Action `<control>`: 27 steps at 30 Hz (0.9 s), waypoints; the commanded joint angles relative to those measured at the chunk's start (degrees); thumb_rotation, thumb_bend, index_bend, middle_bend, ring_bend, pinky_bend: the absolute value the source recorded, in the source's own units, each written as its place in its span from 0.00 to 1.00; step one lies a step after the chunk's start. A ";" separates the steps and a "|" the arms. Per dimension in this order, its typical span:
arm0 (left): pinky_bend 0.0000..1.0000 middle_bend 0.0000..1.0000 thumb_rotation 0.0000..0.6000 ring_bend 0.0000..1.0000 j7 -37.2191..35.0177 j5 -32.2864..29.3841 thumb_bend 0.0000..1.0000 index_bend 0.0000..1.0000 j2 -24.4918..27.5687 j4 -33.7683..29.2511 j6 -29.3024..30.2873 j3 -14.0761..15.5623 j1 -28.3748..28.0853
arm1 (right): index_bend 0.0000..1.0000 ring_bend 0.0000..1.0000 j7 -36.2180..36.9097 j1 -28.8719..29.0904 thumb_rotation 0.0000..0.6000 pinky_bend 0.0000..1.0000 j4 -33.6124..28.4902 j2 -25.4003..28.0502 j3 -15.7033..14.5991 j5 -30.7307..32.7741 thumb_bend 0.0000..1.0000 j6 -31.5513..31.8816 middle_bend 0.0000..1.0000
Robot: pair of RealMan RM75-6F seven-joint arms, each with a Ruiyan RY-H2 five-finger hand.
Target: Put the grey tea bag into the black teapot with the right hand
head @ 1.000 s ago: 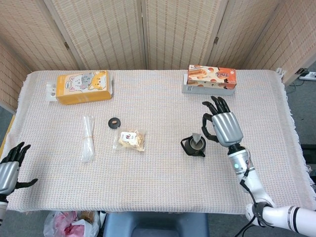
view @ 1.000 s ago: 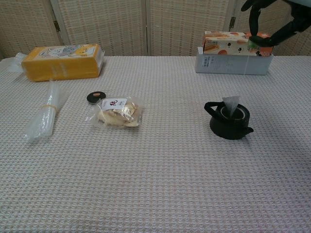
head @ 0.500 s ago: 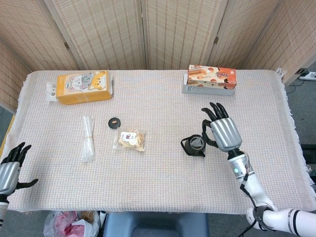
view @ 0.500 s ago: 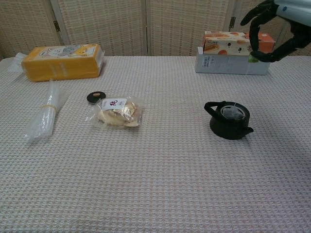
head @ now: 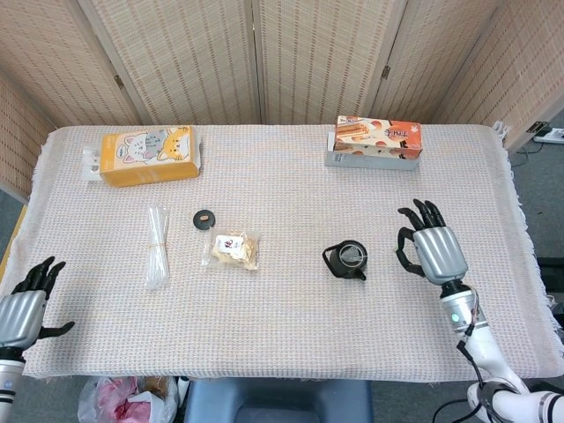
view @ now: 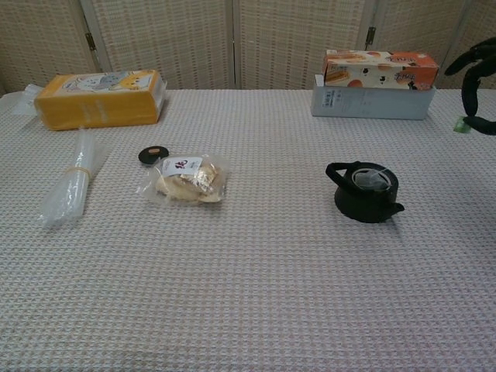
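Looking at the middle of the frame, we see the grey tea bag (view: 370, 179) sits inside the black teapot (view: 364, 193). Our right hand (head: 431, 251) hangs half closed, pinching a small tag.

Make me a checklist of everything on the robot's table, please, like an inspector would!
Surface: table under a woven pinkish cloth, flat.
Job's things: grey tea bag lies inside the black teapot, which is upright with no lid on.
Clutter: yellow cat pack; orange box; clear wrapped bundle; small black lid; snack bag.
Hands: right hand beside the teapot, apart from it, half closed, pinching a small tag. Left hand at the table's near edge, open.
Cables: power strip on the floor, far right.
Surroundings: woven folding screens behind; bags under the table.
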 commanded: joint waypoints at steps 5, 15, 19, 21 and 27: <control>0.25 0.00 1.00 0.00 0.61 -0.62 0.13 0.00 -0.28 0.02 -0.44 -0.09 -0.28 | 0.66 0.00 4.35 -1.81 1.00 0.00 5.04 -1.78 -3.13 -3.39 0.36 -1.53 0.18; 0.25 0.00 1.00 0.00 -0.06 -0.63 0.13 0.00 -0.07 0.09 -0.36 -0.17 -0.28 | 0.00 0.00 1.46 -2.31 1.00 0.00 1.38 3.27 -7.39 -5.66 0.19 -6.48 0.00; 0.25 0.00 1.00 0.00 -0.22 -0.49 0.13 0.00 -0.01 -0.05 0.10 -0.17 -0.08 | 0.00 0.00 -2.81 -2.47 1.00 0.00 -1.15 5.56 -8.06 -3.79 0.19 -8.28 0.00; 0.25 0.00 1.00 0.00 -0.26 -0.51 0.13 0.00 0.01 -0.10 0.15 -0.17 -0.05 | 0.00 0.00 -4.32 -2.57 1.00 0.00 -2.32 6.51 -8.23 -2.97 0.19 -8.86 0.00; 0.25 0.00 1.00 0.00 -0.17 -0.51 0.13 0.00 0.01 -0.15 0.22 -0.16 -0.05 | 0.00 0.00 -5.55 -2.98 1.00 0.00 -5.08 8.99 -8.48 -2.19 0.19 -9.55 0.00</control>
